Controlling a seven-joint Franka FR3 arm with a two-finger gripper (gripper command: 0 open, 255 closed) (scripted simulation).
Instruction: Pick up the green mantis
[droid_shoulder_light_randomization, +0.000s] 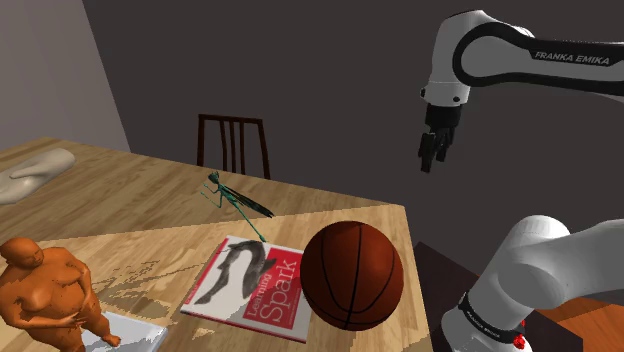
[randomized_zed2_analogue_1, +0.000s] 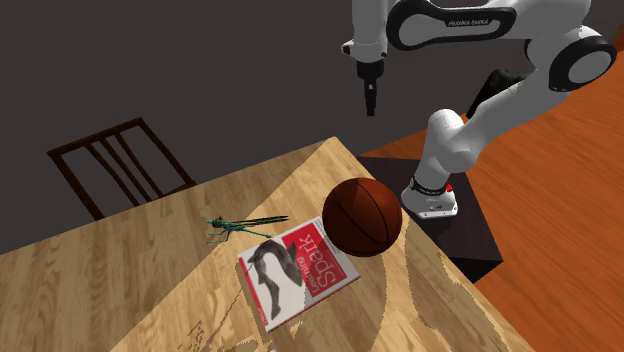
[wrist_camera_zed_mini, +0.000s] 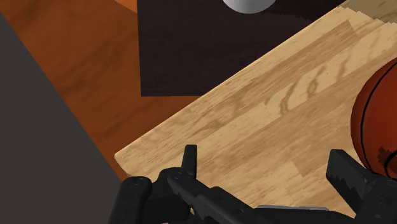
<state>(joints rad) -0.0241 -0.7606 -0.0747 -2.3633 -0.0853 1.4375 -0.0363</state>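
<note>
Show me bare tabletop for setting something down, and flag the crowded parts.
Free: the wood between the mantis and the pale shape; also the table corner beyond the basketball. Crowded: basketball, magazine and orange figurine across the shoulder view's bottom.

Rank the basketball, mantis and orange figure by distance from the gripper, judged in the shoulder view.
1. Basketball, just below and left of the gripper.
2. Mantis, farther toward the view's left.
3. Orange figure, at the view's lower left corner.
</note>
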